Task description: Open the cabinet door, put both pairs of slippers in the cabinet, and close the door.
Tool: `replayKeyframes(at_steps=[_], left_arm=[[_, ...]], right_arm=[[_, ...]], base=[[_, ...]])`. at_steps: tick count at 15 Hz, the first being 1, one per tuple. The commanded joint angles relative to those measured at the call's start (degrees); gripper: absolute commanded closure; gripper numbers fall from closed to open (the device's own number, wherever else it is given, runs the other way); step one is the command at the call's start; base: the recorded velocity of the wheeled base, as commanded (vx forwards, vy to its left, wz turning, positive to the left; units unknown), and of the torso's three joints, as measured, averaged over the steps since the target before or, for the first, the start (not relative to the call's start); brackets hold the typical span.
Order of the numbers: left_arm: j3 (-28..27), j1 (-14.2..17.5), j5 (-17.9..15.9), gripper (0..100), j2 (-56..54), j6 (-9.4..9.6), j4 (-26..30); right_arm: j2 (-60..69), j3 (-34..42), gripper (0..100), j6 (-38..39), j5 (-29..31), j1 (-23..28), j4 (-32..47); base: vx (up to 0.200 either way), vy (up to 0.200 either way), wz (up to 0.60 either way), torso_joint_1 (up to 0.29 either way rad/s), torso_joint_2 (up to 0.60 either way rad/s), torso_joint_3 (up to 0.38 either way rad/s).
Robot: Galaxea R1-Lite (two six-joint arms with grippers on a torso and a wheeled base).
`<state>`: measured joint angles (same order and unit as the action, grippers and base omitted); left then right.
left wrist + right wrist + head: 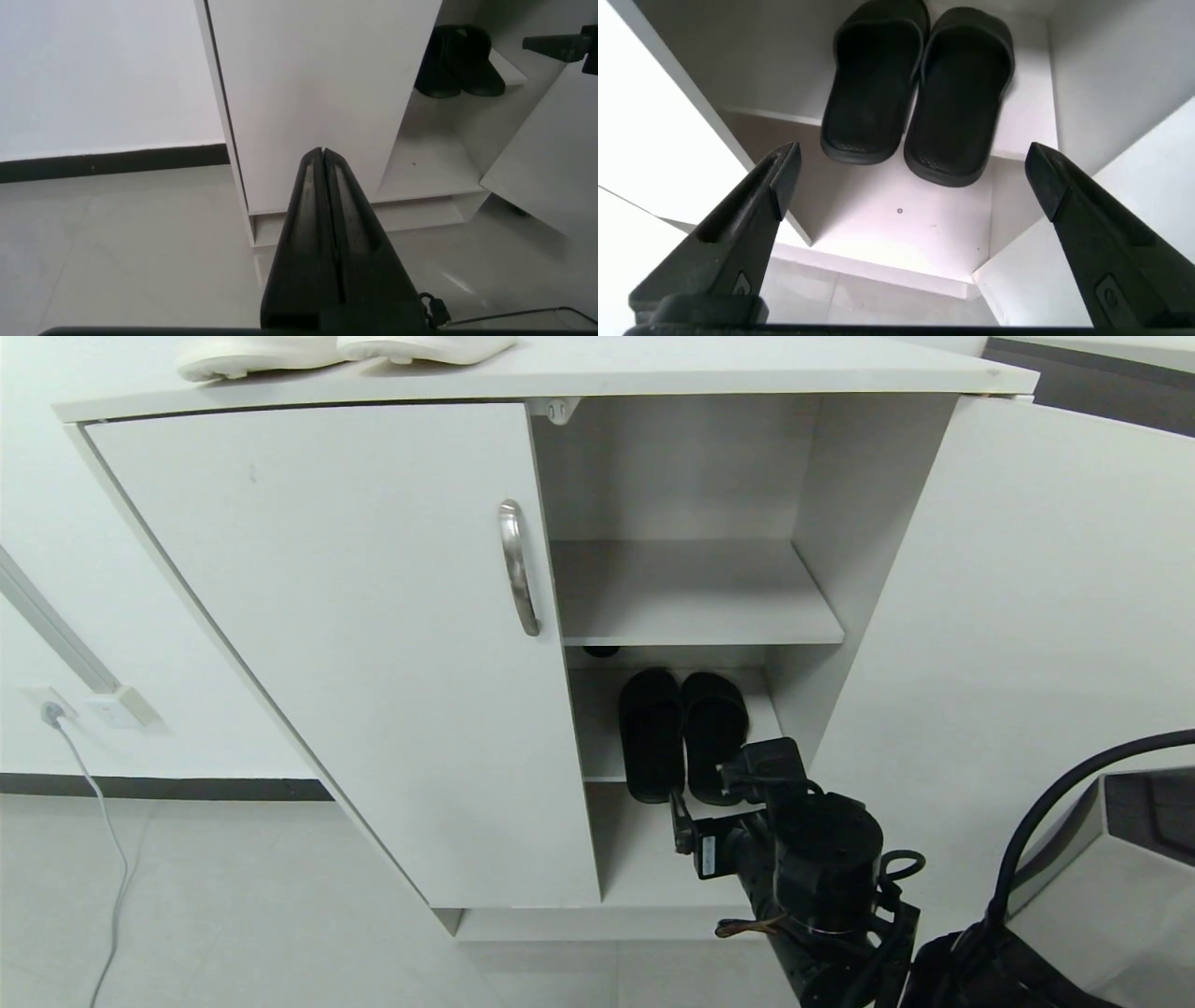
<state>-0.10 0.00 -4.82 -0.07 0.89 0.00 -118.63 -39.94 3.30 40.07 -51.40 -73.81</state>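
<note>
Cabinet (560,378) against wall. Left door (355,644) closed, right door (1027,616) swung out to right. One slipper pair (336,350) on cabinet top, left end. Other slipper pair (681,733) side by side on lower shelf (597,728), under upper shelf (691,593), heels overhanging front edge. Right gripper (910,173) just before those heels. Left gripper (322,163) low, before left door.

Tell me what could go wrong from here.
The black slippers overhang their shelf edge, so the open door may catch their heels when swung shut. The white slippers sit on the cabinet top; closing now would leave them out.
</note>
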Motion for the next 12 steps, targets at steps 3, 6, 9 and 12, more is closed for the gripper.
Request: replayKeyframes(at_steps=[3, 6, 9, 12], left_arm=[[0.01, 0.0, -0.11, 100, 0.07, 0.08, 0.0], [0.01, 0.0, -0.11, 100, 0.07, 0.08, 0.0], [0.01, 0.0, -0.11, 100, 0.07, 0.08, 0.0], [0.01, 0.0, -0.11, 100, 0.07, 0.16, 0.0]], right_arm=[[-0.11, 0.3, 0, -0.14, 0.1, -0.02, -0.63], [-0.11, 0.3, 0, -0.14, 0.18, 0.07, -0.63], [-0.11, 0.3, 0, -0.14, 0.18, 0.07, -0.63], [-0.29, 0.39, 0, -0.14, 0.18, 0.24, -0.63]], base=[[0.0, 0.0, 0.0, 0.0, 0.0, 0.0], [0.0, 0.0, 0.0, 0.002, 0.0, 0.085], [0.0, 0.0, 0.0, 0.004, 0.0, 0.178], [0.0, 0.0, 0.0, 0.001, 0.0, 0.199]])
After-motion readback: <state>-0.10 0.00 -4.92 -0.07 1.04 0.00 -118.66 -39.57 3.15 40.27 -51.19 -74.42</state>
